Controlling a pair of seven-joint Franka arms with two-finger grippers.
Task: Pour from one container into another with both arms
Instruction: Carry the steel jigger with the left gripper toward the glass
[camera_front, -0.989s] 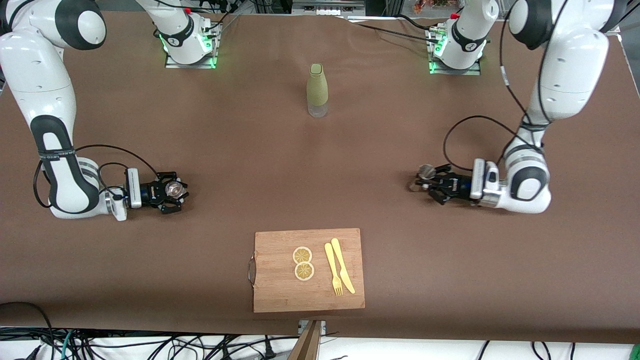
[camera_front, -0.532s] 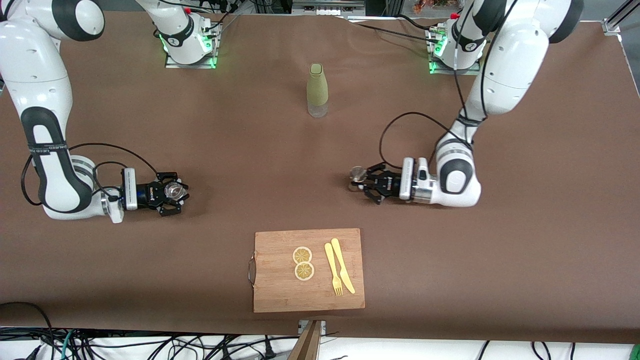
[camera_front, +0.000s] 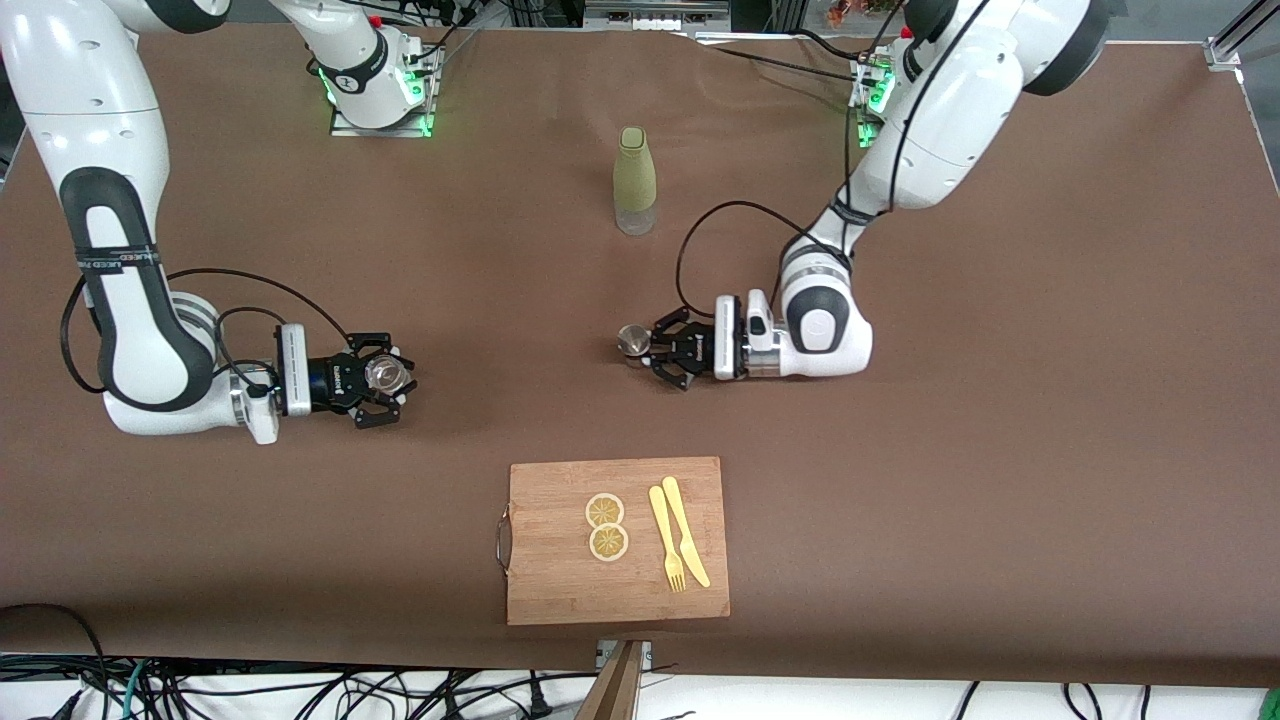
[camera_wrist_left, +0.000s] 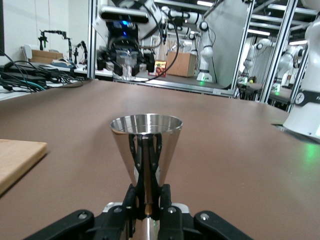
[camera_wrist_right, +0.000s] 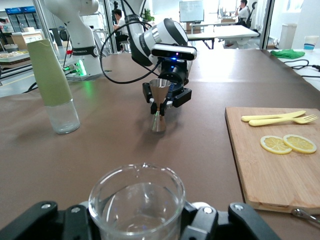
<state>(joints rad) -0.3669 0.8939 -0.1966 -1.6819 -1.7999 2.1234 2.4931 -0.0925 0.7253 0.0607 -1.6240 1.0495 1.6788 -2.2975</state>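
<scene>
A steel cone-shaped jigger (camera_front: 632, 342) stands upright in my left gripper (camera_front: 648, 352), which is shut on its narrow waist low over the middle of the table. In the left wrist view the jigger (camera_wrist_left: 146, 142) rises straight up from between the fingers of the left gripper (camera_wrist_left: 148, 194). My right gripper (camera_front: 388, 378) is shut on a clear glass beaker (camera_front: 381, 372), low over the table toward the right arm's end. The right wrist view shows the beaker (camera_wrist_right: 136, 202) upright in the right gripper (camera_wrist_right: 136, 222), with the jigger (camera_wrist_right: 159, 102) facing it.
A green bottle with a clear base (camera_front: 635, 180) stands mid-table, farther from the front camera than both grippers. A wooden cutting board (camera_front: 555, 585) lies near the front edge, carrying two lemon slices (camera_front: 606, 526) plus a yellow fork and knife (camera_front: 678, 538).
The left arm has swept the jigger from its own end of the table to the middle. The right gripper has shifted slightly toward the middle with the beaker.
</scene>
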